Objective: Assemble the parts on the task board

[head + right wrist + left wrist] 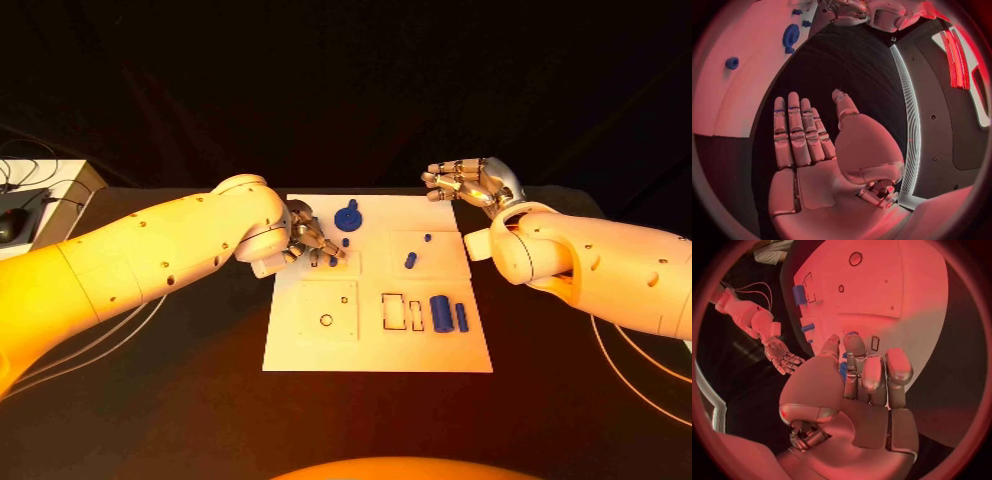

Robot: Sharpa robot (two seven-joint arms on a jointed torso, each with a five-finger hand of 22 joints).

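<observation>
Left silver hand [309, 243] rests fingers-down on the white rectangular task board [378, 355], pinching a small blue plastic part [842, 371]; right silver hand [472, 182] hovers beyond the board's far corner, fingers together, empty.

My head camera looks steeply down on the flat white rectangular task board [378, 345], whole board in frame. My left wrist camera sits close behind the silver left hand [857, 385], facing across that board [898, 285]. My right wrist camera, behind the silver right hand [814, 150], catches the board's edge [729, 100] too.
</observation>
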